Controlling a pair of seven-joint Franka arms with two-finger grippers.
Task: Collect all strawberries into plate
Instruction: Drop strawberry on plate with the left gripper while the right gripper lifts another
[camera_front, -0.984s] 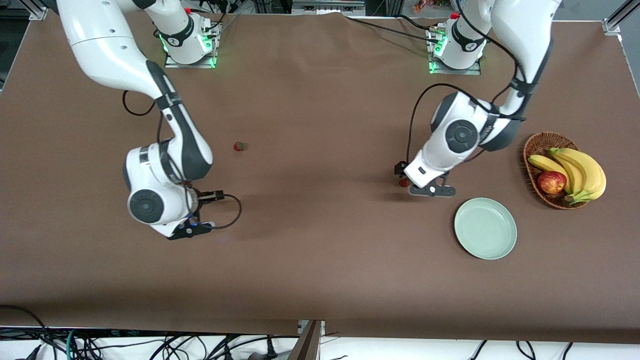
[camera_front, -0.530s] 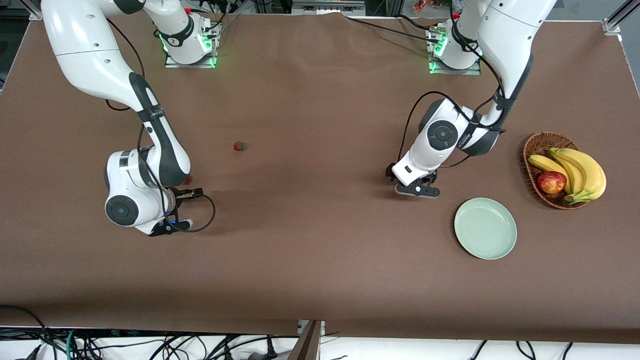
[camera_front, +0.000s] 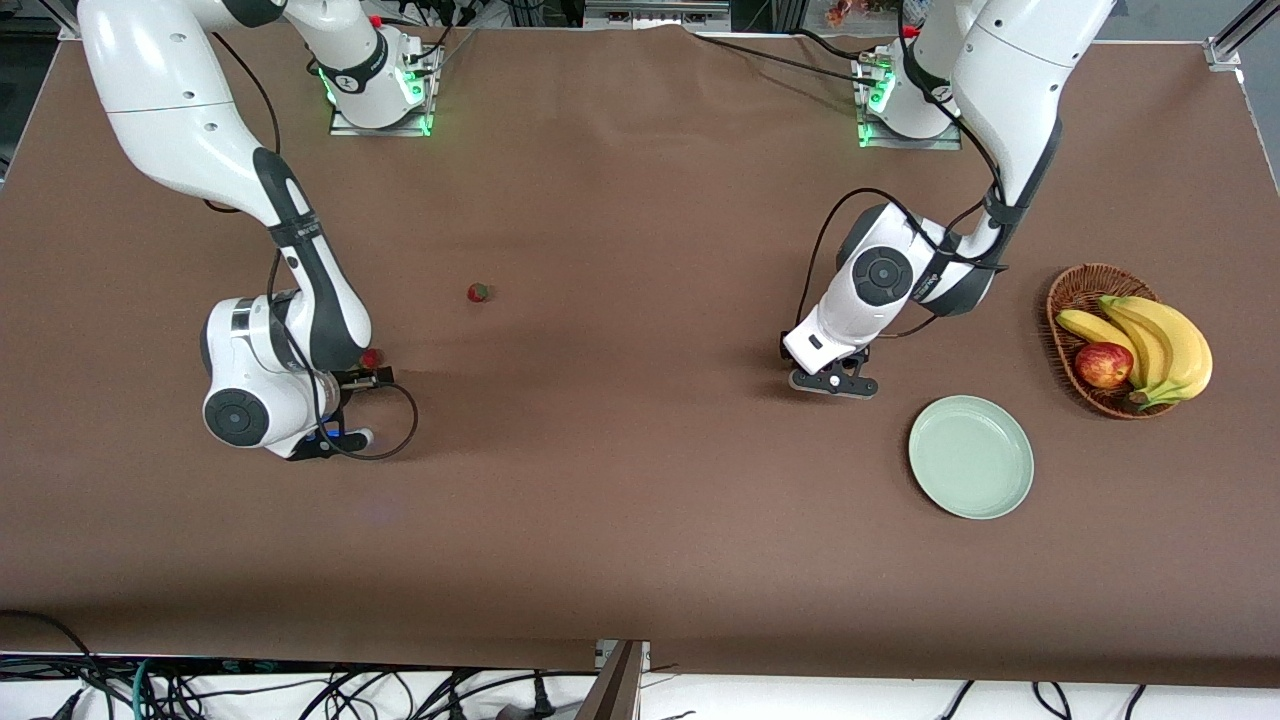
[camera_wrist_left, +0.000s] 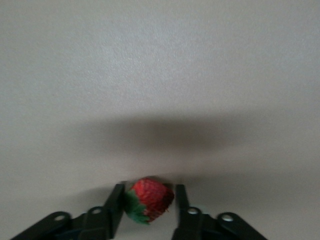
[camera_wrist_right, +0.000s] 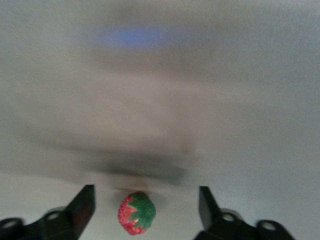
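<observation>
Three strawberries show. One (camera_wrist_left: 150, 200) sits between my left gripper's (camera_wrist_left: 149, 204) fingers, which are closing in on its sides just above the table; in the front view the left gripper (camera_front: 806, 368) hides it. A second strawberry (camera_wrist_right: 136, 214) lies on the table between the wide-open fingers of my right gripper (camera_wrist_right: 146, 202); it also shows in the front view (camera_front: 371, 357) beside the right gripper (camera_front: 362, 374). The third strawberry (camera_front: 478, 292) lies alone mid-table. The mint-green plate (camera_front: 970, 456) is bare and lies nearer the front camera than the left gripper.
A brown wicker basket (camera_front: 1085, 282) with bananas (camera_front: 1160, 340) and a red apple (camera_front: 1103, 364) stands at the left arm's end of the table, beside the plate. A black cable loops by the right wrist (camera_front: 395, 430).
The right arm moved toward its own end of the table, uncovering the strawberry by its gripper. The left gripper moved over its strawberry, which is now hidden in the front view.
</observation>
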